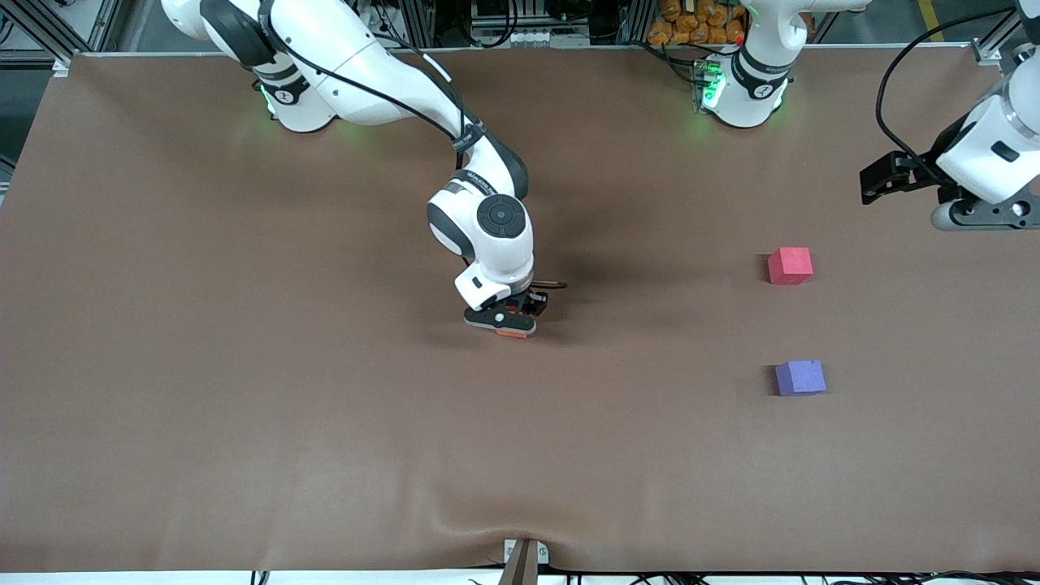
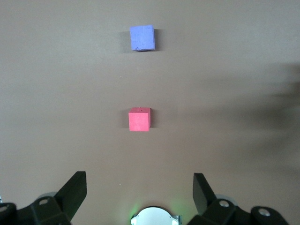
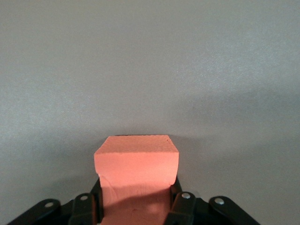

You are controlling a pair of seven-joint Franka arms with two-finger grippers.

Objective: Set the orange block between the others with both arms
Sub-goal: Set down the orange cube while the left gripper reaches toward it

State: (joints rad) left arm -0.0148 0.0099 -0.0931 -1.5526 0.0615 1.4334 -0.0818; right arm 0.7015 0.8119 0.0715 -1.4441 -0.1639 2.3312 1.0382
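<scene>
**A:** Where is the orange block (image 3: 136, 164), and which step is in hand?

**B:** It sits at the middle of the brown table (image 1: 244, 406), under the right gripper (image 1: 510, 318); in the right wrist view its sides are pinched in between the two black fingers (image 3: 180, 206), so the jaws stand narrow with the block between them; whether they are gripping or just letting go, I cannot tell. The block appears to rest on the cloth (only a sliver of orange shows from the front camera). I judge this to be a mid-table hand-over step, with the placing itself not yet done.

**A:** And the others?

**B:** The pinkish-red cube (image 1: 790, 266) and the purple-blue cube (image 1: 800, 378) lie toward the left arm's end of the table, well apart from the orange one; the purple-blue cube is nearer the front camera, with a bare gap between the two.

**A:** The left arm?

**B:** It is moving; the left gripper (image 2: 139, 192) hangs over the table near the pinkish-red cube, jaws wide and empty.

**A:** What does the next move call for?

**B:** Probably getting the block within the left arm's reach, then setting it in that gap.

**A:** Which way does it point?

**B:** It is a cube, so no long axis; one flat face looks straight out from the right wrist camera, top face level.
</scene>
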